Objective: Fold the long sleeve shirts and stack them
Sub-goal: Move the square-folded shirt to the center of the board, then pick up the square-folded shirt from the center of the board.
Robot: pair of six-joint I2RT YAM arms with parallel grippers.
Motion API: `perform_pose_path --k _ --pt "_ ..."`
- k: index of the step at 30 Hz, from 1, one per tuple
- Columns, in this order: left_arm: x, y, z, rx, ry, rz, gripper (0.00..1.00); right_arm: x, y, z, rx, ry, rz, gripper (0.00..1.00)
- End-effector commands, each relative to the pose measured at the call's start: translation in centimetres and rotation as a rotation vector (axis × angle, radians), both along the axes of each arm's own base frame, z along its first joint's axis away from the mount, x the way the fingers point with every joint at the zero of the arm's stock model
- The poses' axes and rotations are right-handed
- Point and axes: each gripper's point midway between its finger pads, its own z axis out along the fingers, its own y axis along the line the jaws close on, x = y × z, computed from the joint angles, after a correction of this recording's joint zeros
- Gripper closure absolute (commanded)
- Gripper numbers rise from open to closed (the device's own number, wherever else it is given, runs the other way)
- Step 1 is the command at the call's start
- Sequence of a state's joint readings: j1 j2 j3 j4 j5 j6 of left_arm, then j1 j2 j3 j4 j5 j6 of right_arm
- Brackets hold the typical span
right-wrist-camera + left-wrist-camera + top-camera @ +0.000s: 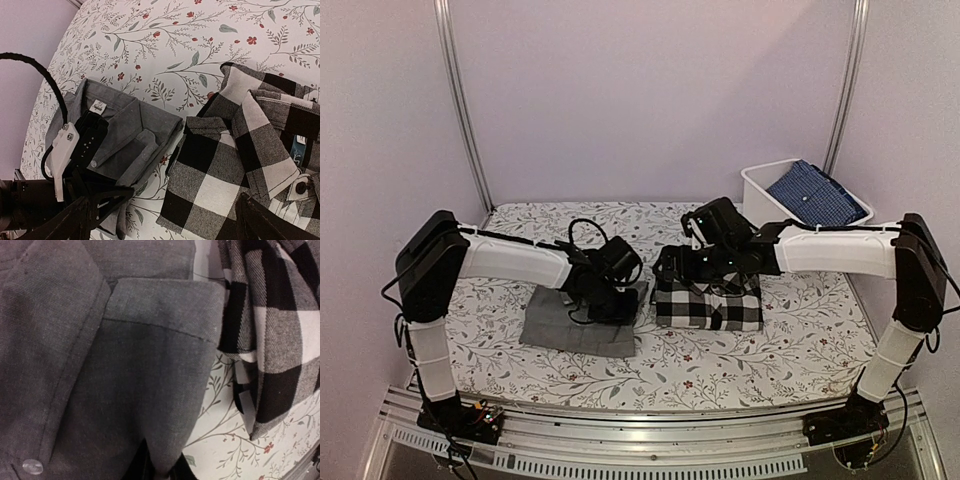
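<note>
The grey shirt (570,328) lies folded on the left of the table. My left gripper (608,290) is at its right edge. In the left wrist view the grey shirt (100,380) fills most of the frame, and the gripper (162,469) is shut on a fold of its cloth. The black-and-white checked shirt (708,308) lies folded just right of it and also shows in the left wrist view (280,340). My right gripper (692,262) hovers over its far left part. In the right wrist view the gripper (177,220) is open and empty above the checked shirt (240,165), with the grey shirt (125,145) to the left.
A white bin (758,182) at the back right holds a blue patterned cloth (817,193). The table has a floral cover (740,370). Metal frame posts (470,130) stand at the back corners. A narrow strip of table separates the two shirts.
</note>
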State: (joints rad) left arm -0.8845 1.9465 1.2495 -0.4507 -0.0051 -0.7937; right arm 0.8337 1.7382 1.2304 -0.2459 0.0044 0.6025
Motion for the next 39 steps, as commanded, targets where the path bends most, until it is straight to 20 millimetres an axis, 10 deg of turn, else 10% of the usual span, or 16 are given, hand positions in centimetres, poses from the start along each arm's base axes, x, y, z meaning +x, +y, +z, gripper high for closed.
perform_pose_path --k 1,9,26,39 --pt "0.3 -1.9 1.4 -0.083 0.000 0.004 0.83 -1.0 1.2 1.3 0.072 0.005 0.036 0.01" --pt "1.1 0.4 5.9 -0.114 -0.075 0.015 0.56 -2.2 3.5 0.2 0.084 0.052 0.082 0.01" --pt "3.0 19.0 7.6 -0.165 -0.143 0.280 0.48 -5.4 9.2 -7.2 0.043 0.280 0.140 0.22" --pt "2.6 22.3 6.0 -0.223 -0.117 0.336 0.48 -4.6 9.6 -12.4 -0.034 0.351 0.081 0.29"
